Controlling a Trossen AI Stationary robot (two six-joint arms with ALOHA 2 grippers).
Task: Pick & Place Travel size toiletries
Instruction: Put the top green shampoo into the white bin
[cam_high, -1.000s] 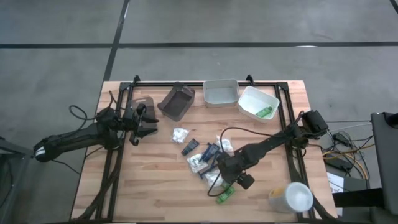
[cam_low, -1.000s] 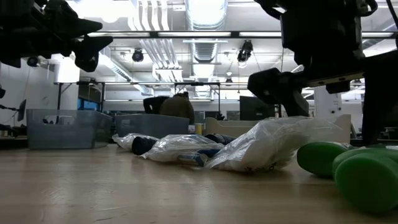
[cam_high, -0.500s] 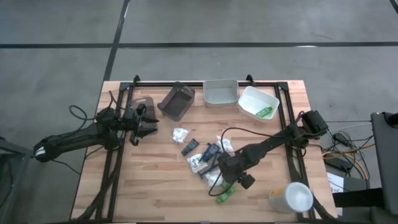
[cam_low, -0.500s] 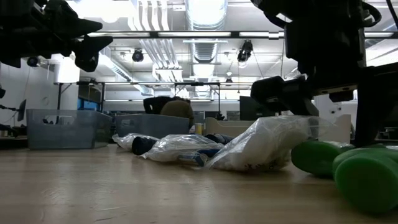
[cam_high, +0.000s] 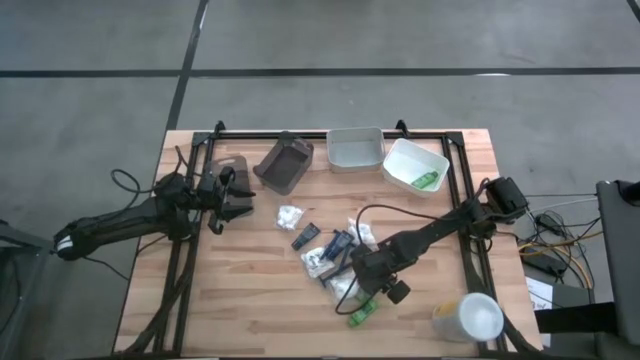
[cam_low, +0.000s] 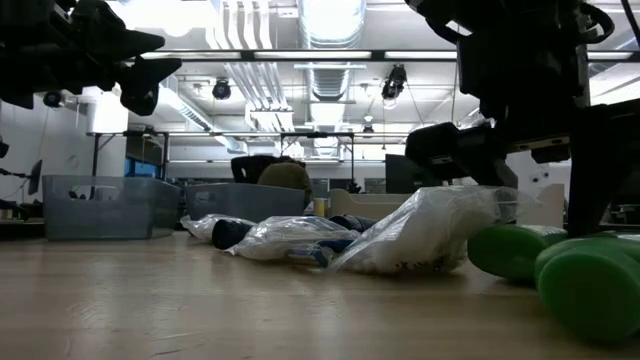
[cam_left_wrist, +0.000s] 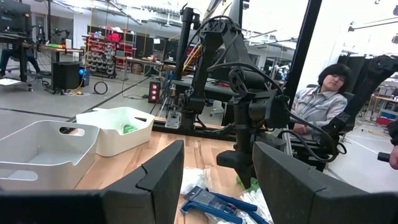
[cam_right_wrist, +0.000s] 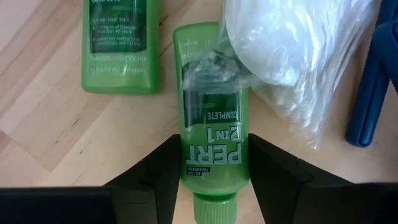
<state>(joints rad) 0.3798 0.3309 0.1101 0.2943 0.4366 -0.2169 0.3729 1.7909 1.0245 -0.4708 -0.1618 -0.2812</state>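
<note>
In the right wrist view a bright green bottle (cam_right_wrist: 211, 134) lies flat on the wooden table. My right gripper (cam_right_wrist: 212, 177) is open, with one finger on each side of the bottle near its cap end. A white crinkly packet (cam_right_wrist: 292, 56) overlaps the bottle's far end. A second green bottle (cam_right_wrist: 121, 46) lies beside it. In the high view this gripper (cam_high: 372, 292) is over the pile's near end, where the green bottles (cam_high: 361, 314) lie. More white packets (cam_high: 320, 262) and dark tubes (cam_high: 340, 242) lie mid-table. My left gripper (cam_high: 238, 196) hangs open above the table's left part. My right gripper comes from above, pointing down, its fingers (cam_right_wrist: 152, 177) lying along the green bottle's sides just above the cap (cam_right_wrist: 214, 208). The bottle lies flat on the table. Whether the fingers touch it, I cannot tell.
A brown tray (cam_high: 284, 163), a grey tray (cam_high: 356, 148) and a white tray (cam_high: 405, 158) holding a green bottle (cam_high: 428, 180) stand along the far edge. A big white cup (cam_high: 468, 317) lies near the right near corner. A person sits beyond the table (cam_left_wrist: 323, 99).
My right gripper has come down a little toward the green bottle beside the white packet, as the low view shows.
</note>
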